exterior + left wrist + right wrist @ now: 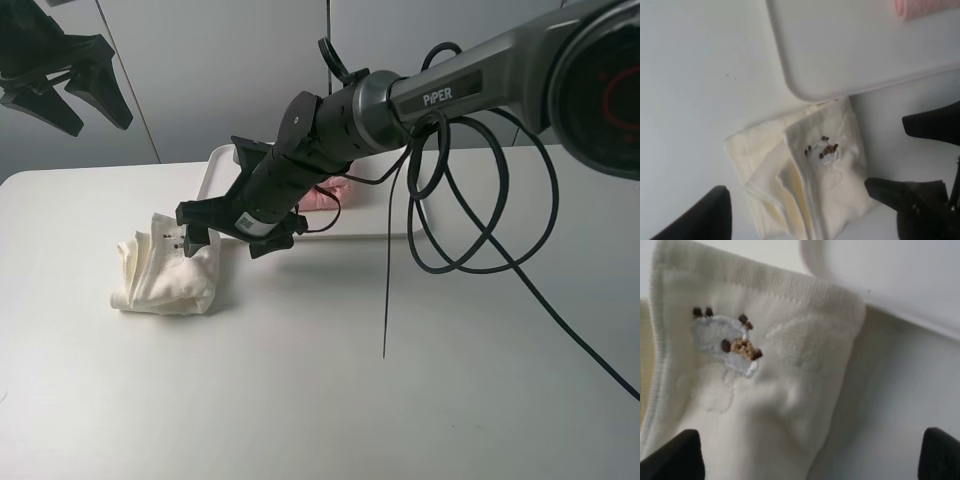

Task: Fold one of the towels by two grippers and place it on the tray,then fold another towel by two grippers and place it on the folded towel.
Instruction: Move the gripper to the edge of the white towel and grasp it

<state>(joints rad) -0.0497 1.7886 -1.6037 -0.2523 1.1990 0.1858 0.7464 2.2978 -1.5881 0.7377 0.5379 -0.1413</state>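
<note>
The pink towel lies on the tray, while the cream towel, loosely folded on the surface, awaits stacking, both hands spread wide and empty.

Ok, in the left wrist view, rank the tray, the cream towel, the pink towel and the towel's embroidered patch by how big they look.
1. White tray, cropped by the frame edge.
2. Cream towel, not far behind.
3. Pink towel: only a corner shows, so its true size is hidden.
4. Embroidered patch.

I see a cream towel with a brown-and-blue embroidered motif, a white tray, and what looks like a pink towel.
</note>
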